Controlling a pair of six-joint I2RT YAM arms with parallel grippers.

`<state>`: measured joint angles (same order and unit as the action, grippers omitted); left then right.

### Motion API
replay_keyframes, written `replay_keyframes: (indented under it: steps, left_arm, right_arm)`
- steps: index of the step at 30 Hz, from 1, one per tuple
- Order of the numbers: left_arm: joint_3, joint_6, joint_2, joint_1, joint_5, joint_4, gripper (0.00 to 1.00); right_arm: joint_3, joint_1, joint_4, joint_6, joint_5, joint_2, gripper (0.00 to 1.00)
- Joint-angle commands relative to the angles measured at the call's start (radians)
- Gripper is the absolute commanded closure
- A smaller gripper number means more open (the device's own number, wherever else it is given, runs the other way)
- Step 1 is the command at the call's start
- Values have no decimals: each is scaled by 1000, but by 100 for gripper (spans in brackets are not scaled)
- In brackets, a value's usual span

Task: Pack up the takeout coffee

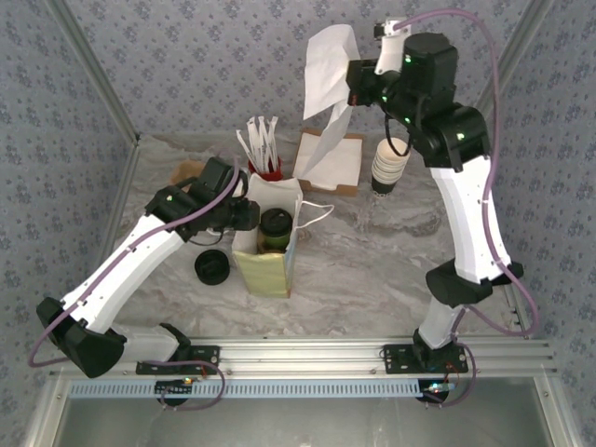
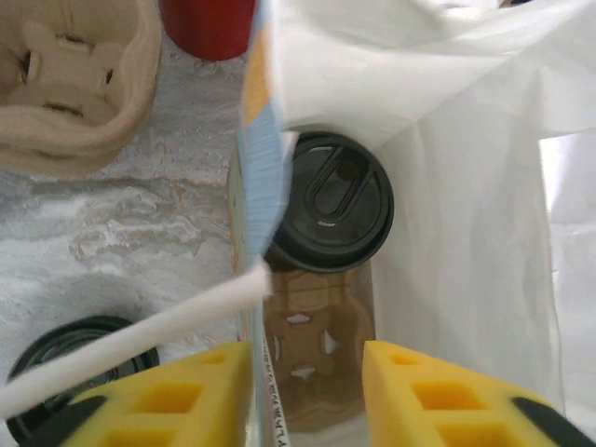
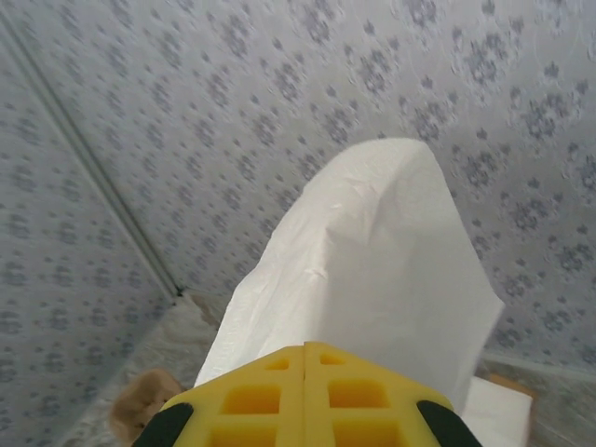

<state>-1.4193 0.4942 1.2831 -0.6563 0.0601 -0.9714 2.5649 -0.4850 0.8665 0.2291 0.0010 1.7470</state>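
Top view: the left arm reaches low across the counter, with the left gripper at the paper bag rim. The takeout coffee stands inside that bag. The right arm is reared up high, the right gripper pinching a white napkin.

Left wrist: the left gripper is partly open over the paper bag, takeout coffee below, upright.

Right wrist: the right gripper is pressed together on the napkin.
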Motion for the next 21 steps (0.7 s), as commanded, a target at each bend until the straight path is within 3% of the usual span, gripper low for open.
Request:
replay_keyframes:
  steps: [1, 7, 12, 15, 18, 21]
  left_arm:
    - [-114, -35, -13, 0, 11, -19, 51]
    - [-258, -149, -19, -46, 76, -31, 38]
    - [-334, -300, -27, -162, 134, 26, 28]
    - [-340, -371, -39, -209, 102, 63, 22]
    - [-313, -400, -80, -223, 54, 106, 21]
    - [-303, -404, -125, -223, 102, 92, 21]
  right_arm:
    - [31, -9, -18, 56, -88, -56, 100]
    - [31, -28, -41, 114, -153, -94, 100]
    - [29, -61, -79, 159, -207, -100, 100]
    - [32, -88, -99, 179, -237, -83, 100]
    - [44, -116, -102, 189, -241, -69, 100]
    - [48, -141, -112, 206, -252, -59, 100]
